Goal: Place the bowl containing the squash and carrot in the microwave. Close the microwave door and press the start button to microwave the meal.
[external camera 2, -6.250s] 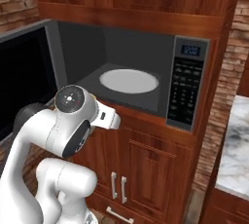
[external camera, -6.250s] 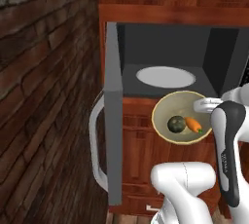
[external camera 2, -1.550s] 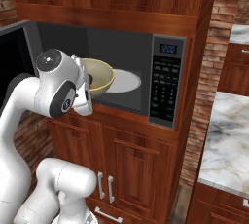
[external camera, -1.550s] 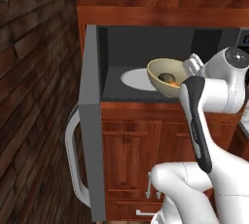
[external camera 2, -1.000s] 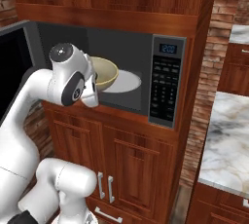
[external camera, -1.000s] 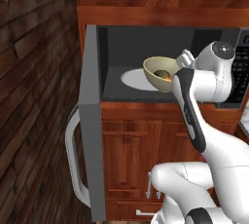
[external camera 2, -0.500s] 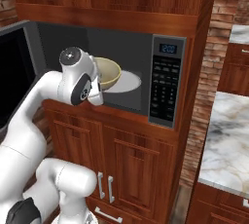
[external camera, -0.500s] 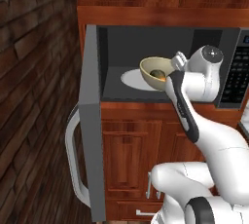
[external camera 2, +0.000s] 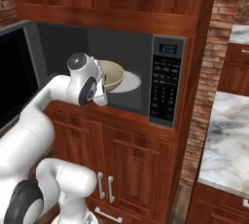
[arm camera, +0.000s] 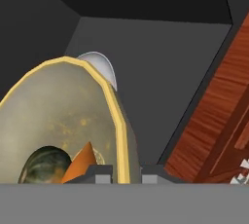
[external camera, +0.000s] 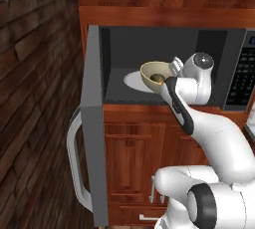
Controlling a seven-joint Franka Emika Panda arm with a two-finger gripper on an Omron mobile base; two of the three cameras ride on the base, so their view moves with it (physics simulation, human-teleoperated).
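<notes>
The tan bowl (external camera: 153, 73) with the olive-yellow rim hangs inside the open microwave (external camera: 149, 44), just over the white turntable plate (external camera: 130, 80) and tilted a little. My gripper (external camera: 173, 68) is shut on the bowl's right rim. In the hand view the rim (arm camera: 116, 121) runs between the two fingertips of the gripper (arm camera: 124, 172). The dark green squash (arm camera: 44, 166) and the orange carrot (arm camera: 80, 160) lie in the bowl's bottom. From the right, the bowl (external camera 2: 112, 74) shows beyond my wrist. The microwave door (external camera: 93, 123) stands swung open at the left.
The door's curved silver handle (external camera: 73, 168) sticks out toward the brick wall (external camera: 35, 98) on the left. The black keypad panel (external camera 2: 163, 85) sits right of the cavity. Wooden cabinets (external camera 2: 126, 164) are below and above, and a marble counter (external camera 2: 228, 140) is to the right.
The arm has reached further in, carrying the bowl from outside the microwave to over the turntable plate. The grip has stayed the same.
</notes>
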